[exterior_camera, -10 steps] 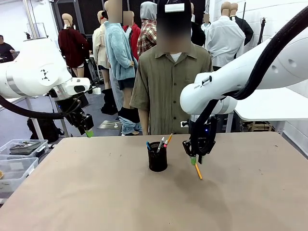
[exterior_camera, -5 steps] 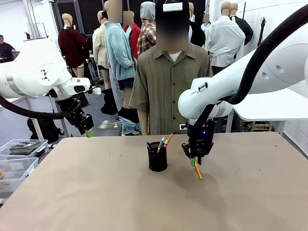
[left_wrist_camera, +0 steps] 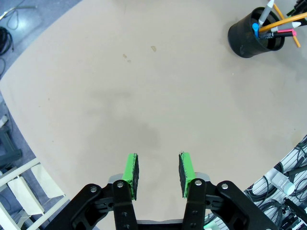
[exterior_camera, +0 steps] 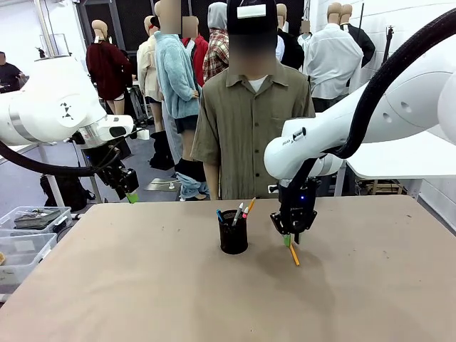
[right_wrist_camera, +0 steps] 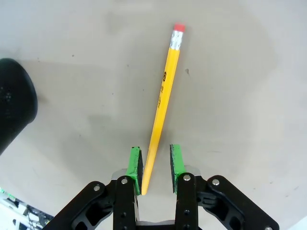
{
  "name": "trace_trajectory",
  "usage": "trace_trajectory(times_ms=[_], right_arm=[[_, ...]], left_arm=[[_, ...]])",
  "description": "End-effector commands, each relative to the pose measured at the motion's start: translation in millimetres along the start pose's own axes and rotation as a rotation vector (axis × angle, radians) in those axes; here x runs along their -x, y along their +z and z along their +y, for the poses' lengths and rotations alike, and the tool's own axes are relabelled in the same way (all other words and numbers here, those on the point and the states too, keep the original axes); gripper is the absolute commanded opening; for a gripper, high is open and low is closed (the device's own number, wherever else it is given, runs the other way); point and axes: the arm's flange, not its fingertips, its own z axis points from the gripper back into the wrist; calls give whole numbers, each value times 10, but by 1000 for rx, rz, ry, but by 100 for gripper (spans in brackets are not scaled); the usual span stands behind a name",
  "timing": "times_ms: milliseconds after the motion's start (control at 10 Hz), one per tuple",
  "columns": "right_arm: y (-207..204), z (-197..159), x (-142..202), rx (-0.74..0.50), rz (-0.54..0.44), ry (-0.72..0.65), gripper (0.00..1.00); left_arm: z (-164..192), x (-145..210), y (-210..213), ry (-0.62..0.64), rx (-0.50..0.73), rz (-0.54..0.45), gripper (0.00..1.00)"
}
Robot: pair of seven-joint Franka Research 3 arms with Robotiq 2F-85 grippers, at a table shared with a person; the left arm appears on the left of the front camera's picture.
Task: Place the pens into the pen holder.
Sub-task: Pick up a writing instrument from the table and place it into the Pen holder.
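Note:
The black mesh pen holder (exterior_camera: pixel 233 239) (left_wrist_camera: pixel 252 36) (right_wrist_camera: pixel 14 105) stands mid-table with several pens (exterior_camera: pixel 239 212) (left_wrist_camera: pixel 278 24) upright in it. Just right of it a yellow pencil (exterior_camera: pixel 293 254) (right_wrist_camera: pixel 163 96) with a pink eraser lies on the table. My right gripper (exterior_camera: pixel 288 239) (right_wrist_camera: pixel 156 155) points down over the pencil's far end. Its jaws are open and straddle the pencil, which sits close to one pad with a gap to the other. My left gripper (exterior_camera: pixel 132 194) (left_wrist_camera: pixel 158 165) hangs open and empty above the table's far left corner.
A person (exterior_camera: pixel 249 128) stands at the far edge behind the holder, hands out of sight. Clear plastic bins (exterior_camera: pixel 28 228) sit off the table's left side. A white table (exterior_camera: pixel 406 157) stands behind at the right.
The right arm's upper links shifted a little while its gripper stayed low over the pencil's end. The pencil, the holder and the left arm have not moved.

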Motion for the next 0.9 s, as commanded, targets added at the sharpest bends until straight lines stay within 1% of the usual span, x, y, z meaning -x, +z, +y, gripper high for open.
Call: trace_trajectory(times_ms=[0, 200, 400, 600, 700, 800], right_arm=[[-61, 75, -75, 55, -48, -22, 33], [-109, 92, -87, 69, -50, -25, 33], [-156, 118, -123, 123, -63, -28, 33], [-167, 129, -132, 134, -59, -28, 33], [-159, 132, -119, 131, -66, -16, 23], [-155, 134, -111, 132, -73, -11, 3]], left_arm=[[8, 10, 5, -3, -20, -1, 46], [8, 10, 5, -3, -20, -1, 46], [8, 10, 5, -3, -20, -1, 46], [8, 10, 5, -3, -20, -1, 46], [8, 10, 5, -3, -20, -1, 46], [8, 10, 5, -3, -20, -1, 46]])
